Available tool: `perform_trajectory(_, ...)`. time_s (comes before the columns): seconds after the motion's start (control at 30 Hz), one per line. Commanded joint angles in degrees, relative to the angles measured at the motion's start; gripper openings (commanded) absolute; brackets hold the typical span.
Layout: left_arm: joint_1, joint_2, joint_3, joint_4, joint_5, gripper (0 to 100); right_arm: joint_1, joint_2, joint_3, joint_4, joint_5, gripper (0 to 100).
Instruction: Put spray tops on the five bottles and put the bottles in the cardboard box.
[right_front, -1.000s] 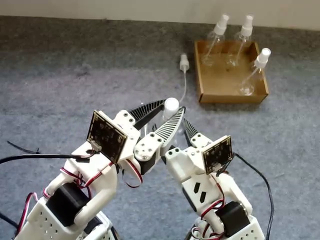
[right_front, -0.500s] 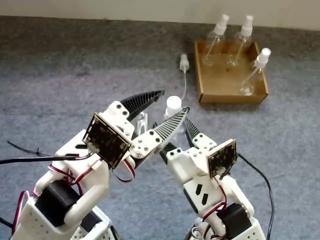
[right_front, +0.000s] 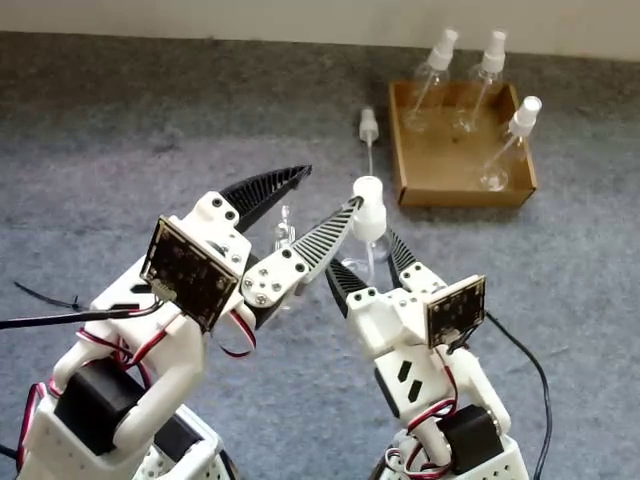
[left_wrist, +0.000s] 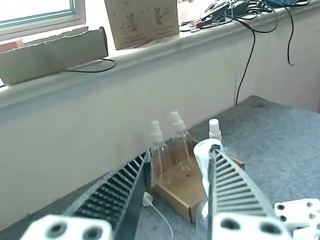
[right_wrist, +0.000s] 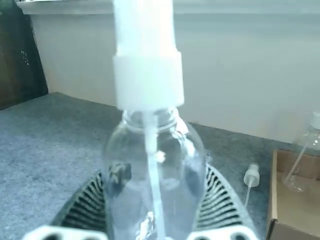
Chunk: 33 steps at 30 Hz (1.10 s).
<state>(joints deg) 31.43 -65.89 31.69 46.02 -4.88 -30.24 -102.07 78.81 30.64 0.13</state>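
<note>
- Right claw, lower centre of the high view: clamped on one held bottle, with one black finger on each side of its clear body. The bottle stands upright.
- The held bottle carries one fitted spray top, white, with its thin tube running down inside the bottle.
- Left claw, centre of the high view: its two fingers are spread partly apart and grip nothing.
- The tip of the left claw's lower finger lies just beside the fitted spray top. Contact cannot be told.
- One open bottle, clear and without a top, shows upright between the left claw's fingers, left of the held bottle. Contact with either finger cannot be told.
- One loose spray top lies on the carpet at upper centre, just left of the box, its tube pointing toward the lower edge.
- One cardboard box, upper right, holds three bottles: upper-left bottle, upper-right bottle and lower-right bottle. Each has a white top fitted.
- Bottle count is five: three in the box, one clamped, one open on the carpet.
- Spray top count is five: four fitted, one loose.
</note>
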Motion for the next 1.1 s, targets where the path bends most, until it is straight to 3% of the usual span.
perform_trajectory(0.0,1.89,-0.57,-4.09,0.0,-0.09,18,0.75,-0.57,-0.31,-1.63,0.35,0.5)
perform_trajectory(0.37,1.8,2.86,-7.6,-1.85,-0.18,18,-2.68,-0.66,-0.31,-1.36,0.26,0.5)
perform_trajectory(0.8,1.89,7.08,-1.01,-1.76,-0.26,18,-2.68,-0.66,-0.31,-1.36,0.35,0.5)
perform_trajectory(1.07,1.36,6.11,-18.15,0.0,-0.26,18,-2.68,-0.66,-0.04,-1.36,0.35,0.5)
